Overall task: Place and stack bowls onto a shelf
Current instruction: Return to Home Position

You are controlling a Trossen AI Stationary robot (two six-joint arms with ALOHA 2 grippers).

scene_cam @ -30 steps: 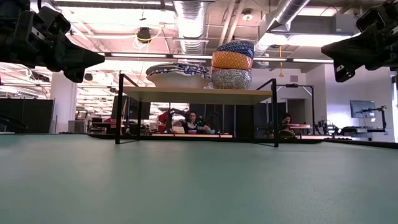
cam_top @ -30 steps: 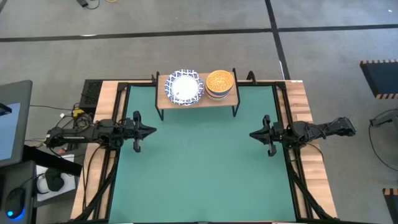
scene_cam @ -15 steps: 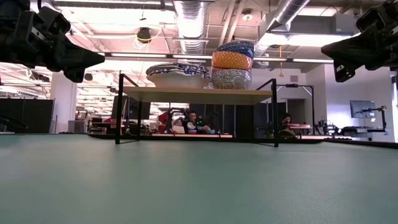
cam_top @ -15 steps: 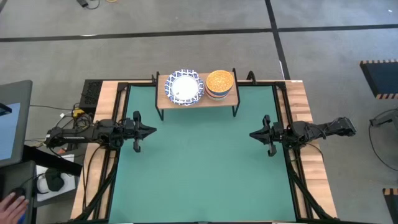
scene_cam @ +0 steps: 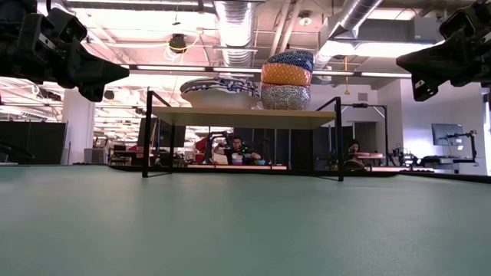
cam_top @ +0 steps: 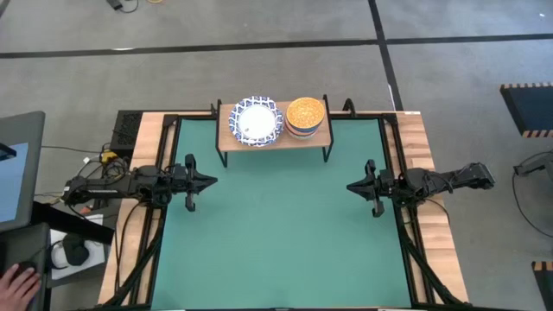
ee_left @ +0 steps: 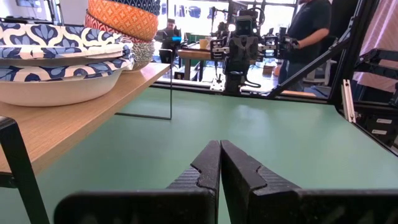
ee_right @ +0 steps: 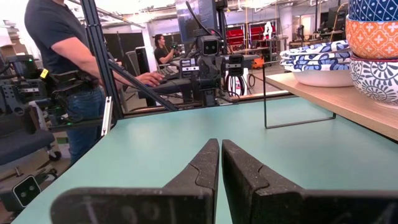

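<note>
Shelf (cam_top: 285, 141) lengthwise left-to-right, bowls (cam_top: 256, 121) upright

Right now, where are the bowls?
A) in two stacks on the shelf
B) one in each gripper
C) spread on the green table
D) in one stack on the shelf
A: the shelf carries the white bowls beside the smaller bowls, as two stacks.
</note>
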